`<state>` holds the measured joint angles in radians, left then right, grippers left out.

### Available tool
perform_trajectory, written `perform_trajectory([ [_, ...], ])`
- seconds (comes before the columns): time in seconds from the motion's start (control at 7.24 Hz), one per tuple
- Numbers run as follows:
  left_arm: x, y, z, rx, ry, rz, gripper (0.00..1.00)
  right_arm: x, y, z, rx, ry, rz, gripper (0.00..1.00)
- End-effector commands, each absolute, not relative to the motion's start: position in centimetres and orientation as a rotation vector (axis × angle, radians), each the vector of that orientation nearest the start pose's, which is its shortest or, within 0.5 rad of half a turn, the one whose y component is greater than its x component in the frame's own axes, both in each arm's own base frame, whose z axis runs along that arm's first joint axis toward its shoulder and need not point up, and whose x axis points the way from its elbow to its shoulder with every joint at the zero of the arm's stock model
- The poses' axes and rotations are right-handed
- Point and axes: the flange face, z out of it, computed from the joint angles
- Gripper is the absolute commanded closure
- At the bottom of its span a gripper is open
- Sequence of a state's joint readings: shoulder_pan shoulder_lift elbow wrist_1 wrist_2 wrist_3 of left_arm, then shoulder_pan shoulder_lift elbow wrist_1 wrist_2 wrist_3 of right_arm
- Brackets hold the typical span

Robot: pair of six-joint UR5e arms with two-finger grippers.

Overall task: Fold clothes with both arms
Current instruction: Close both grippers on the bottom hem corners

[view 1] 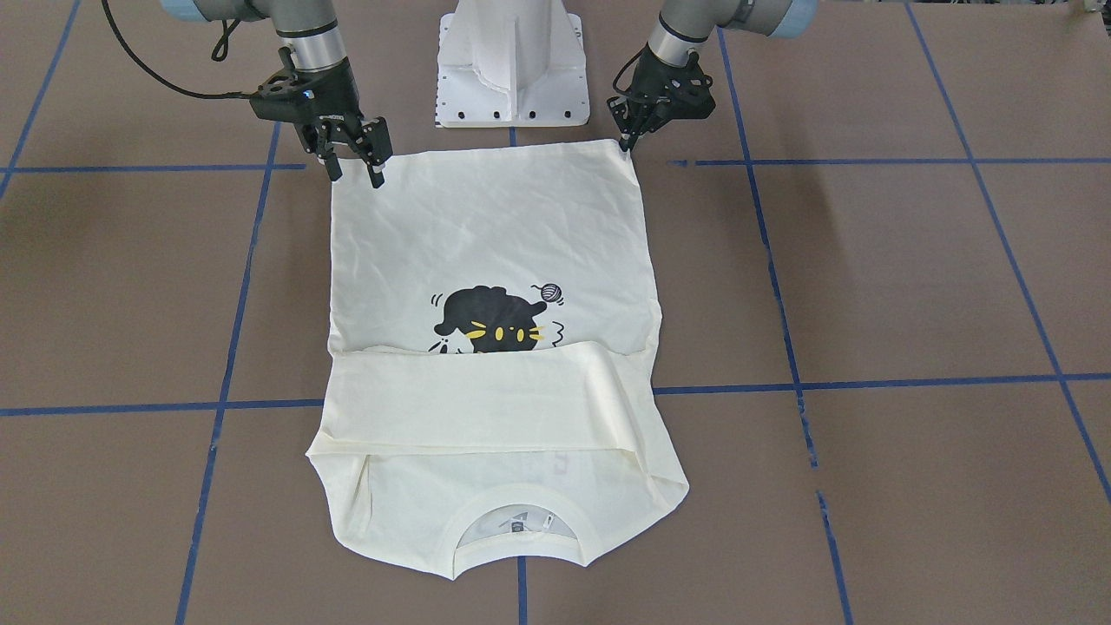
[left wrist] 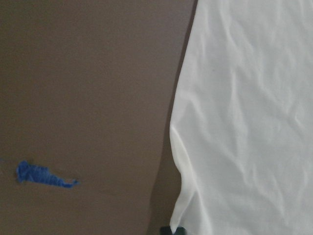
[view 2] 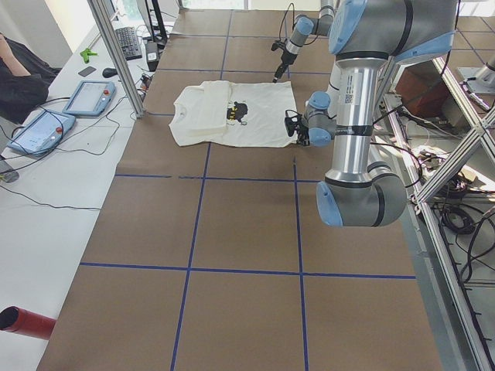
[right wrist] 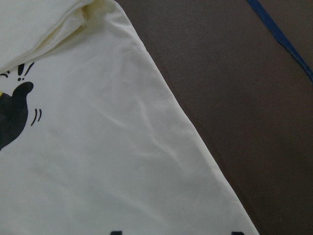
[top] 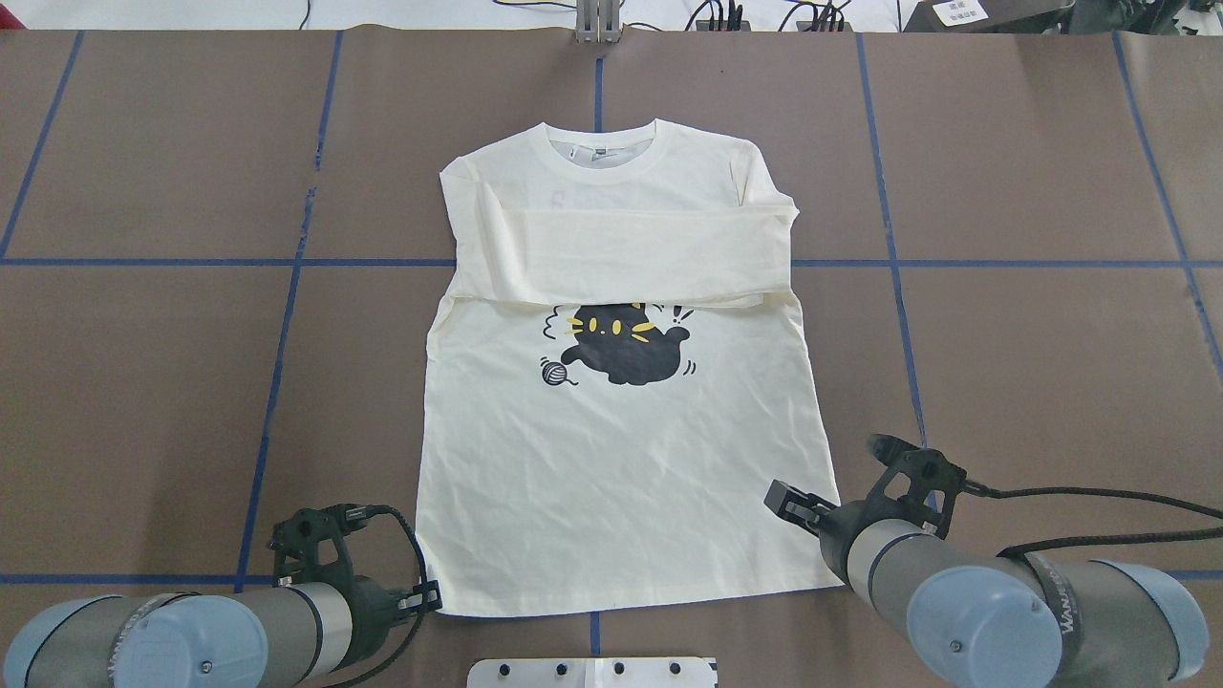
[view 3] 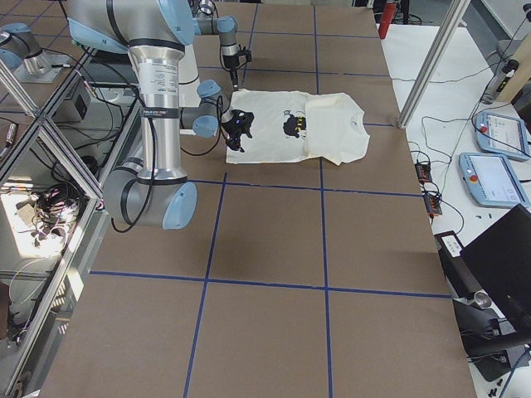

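Overhead exterior: jaws seemingly at T-shirt [top: 621, 459]

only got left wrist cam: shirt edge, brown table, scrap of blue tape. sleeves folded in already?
Observer: Yes. Both sleeves lie folded across the chest of the T-shirt, overlapping the top edge of the cat print.
Operator: where's the right gripper?
Observer: The right gripper is open, over the opposite hem corner.
Operator: left one got cloth?
Observer: Looks so. In the front view the left gripper has its fingers together right at the tip of its own corner of the hem.
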<state>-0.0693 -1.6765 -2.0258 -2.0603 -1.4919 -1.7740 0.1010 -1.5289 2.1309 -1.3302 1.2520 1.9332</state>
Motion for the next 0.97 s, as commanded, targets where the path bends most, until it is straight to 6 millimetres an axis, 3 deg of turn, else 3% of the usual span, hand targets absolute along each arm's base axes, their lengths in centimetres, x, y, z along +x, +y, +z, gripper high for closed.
perform_trajectory([
  [0.0, 49.6, -18.0, 32.8, 0.004, 1.08, -0.295, 1.0, -46.9, -18.6, 36.2, 0.199, -0.839, 0.566, 0.19],
  [0.28, 49.5, -18.0, 32.1, 0.002, 1.095, -0.296, 1.0, -47.7, -16.7, 36.7, 0.224, -0.815, 0.541, 0.19],
  [0.83, 50.0, -18.0, 30.8, -0.005, 1.121, -0.294, 1.0, -46.8, -15.4, 39.7, 0.262, -0.757, 0.51, 0.19],
])
